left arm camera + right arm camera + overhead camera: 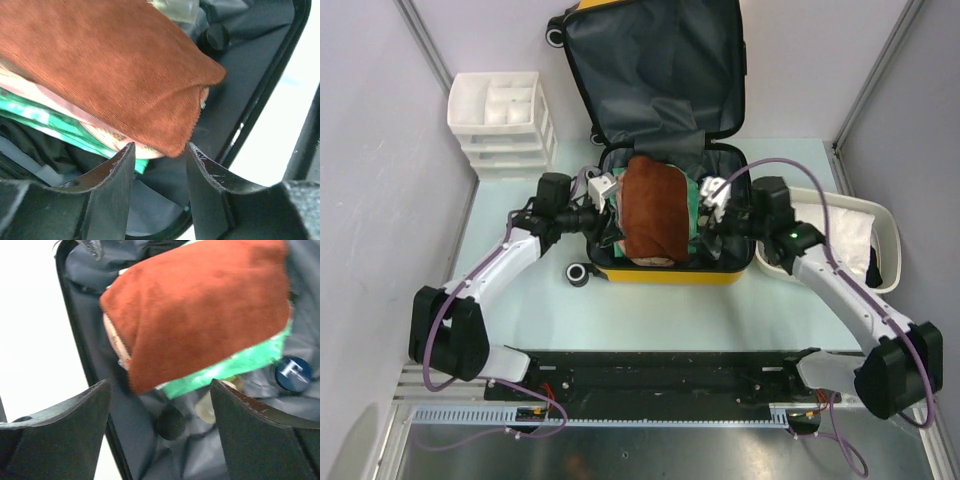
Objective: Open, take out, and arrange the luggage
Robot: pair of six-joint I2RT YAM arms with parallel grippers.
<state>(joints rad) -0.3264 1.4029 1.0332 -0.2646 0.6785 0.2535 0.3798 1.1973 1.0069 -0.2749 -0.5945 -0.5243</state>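
The yellow luggage [665, 275] lies open on the table, its lid [650, 70] standing up at the back with the grey lining showing. A rust-brown cloth [655, 210] lies on top of the contents, over a green packet [35, 117]. My left gripper [612, 205] is at the case's left side. Its jaws [160, 157] are partly apart, and the corner of the brown cloth [110, 65] hangs just at the tips, unpinched. At the case's right side, my right gripper [708, 215] is open wide [160, 390] beside the brown cloth [200, 305] and the green packet [235, 365], holding nothing.
A white drawer unit [505, 120] stands at the back left. A white tub [850, 235] holding white cloth sits right of the case. Inside the case are a blue cap marked F [293, 372] and a black round knob [171, 422]. Grey walls close in both sides.
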